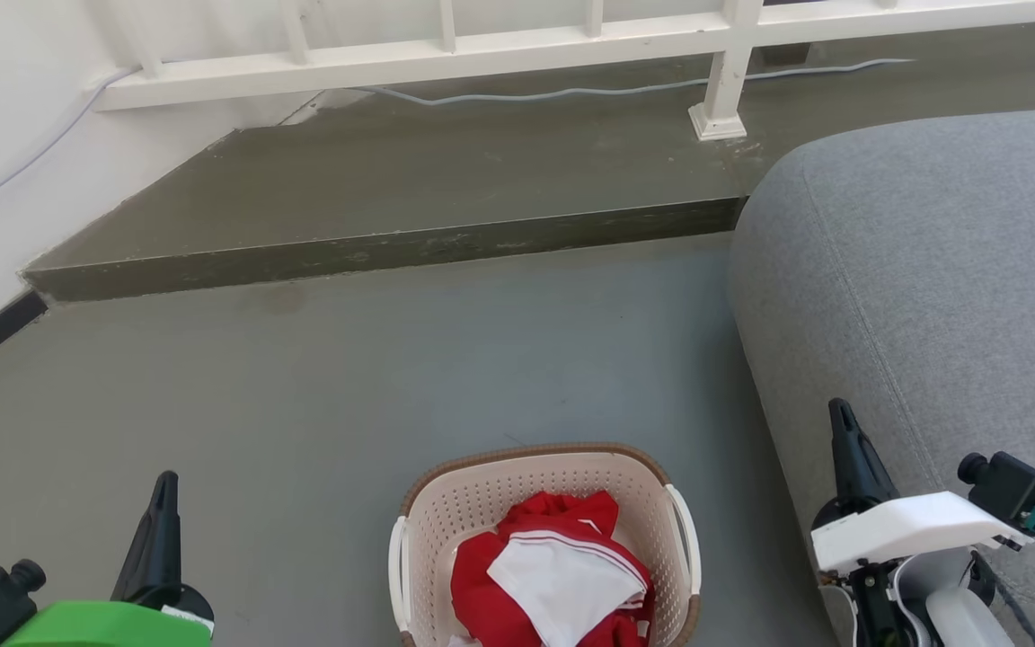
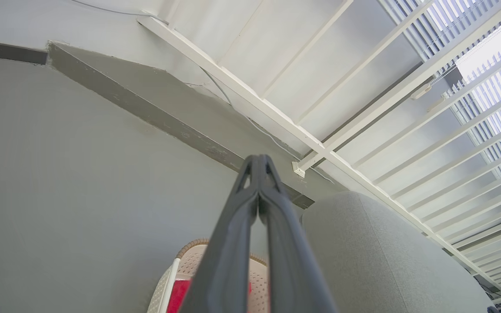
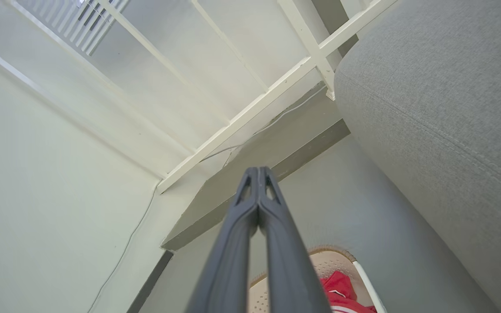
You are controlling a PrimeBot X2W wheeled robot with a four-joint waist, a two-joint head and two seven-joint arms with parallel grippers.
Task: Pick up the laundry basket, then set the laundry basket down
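Both pairs of fingers are pressed together with nothing between them; the left gripper (image 1: pixel 165 490) and the right gripper (image 1: pixel 843 422) stand to either side of the laundry basket (image 1: pixel 459 526), which sits upright on the grey floor (image 1: pixel 392 377), to the right of the left gripper and to the left of the right one, apart from both. Basket down and arms free would fit the moment before a reach as well as the moment after a release, so the pictures do not settle which step is in hand; either way, the basket looks best carried by both white side handles (image 1: pixel 686 539) at once and kept level, since a one-sided lift would likely tip it (the load inside looks light, so balance matters more than force). The basket is cream plastic, rounded-rectangular, its walls pierced with rows of small holes, likely stiff but slightly springy; its rim is brown with a woven look; the handles are thin, smooth bands curving along the short sides. Inside lies crumpled red and white clothing (image 1: pixel 562 566), soft and loosely heaped. Just beyond the right gripper rises a grey sofa (image 1: pixel 931 288) of coarse woven fabric with a stitched seam.
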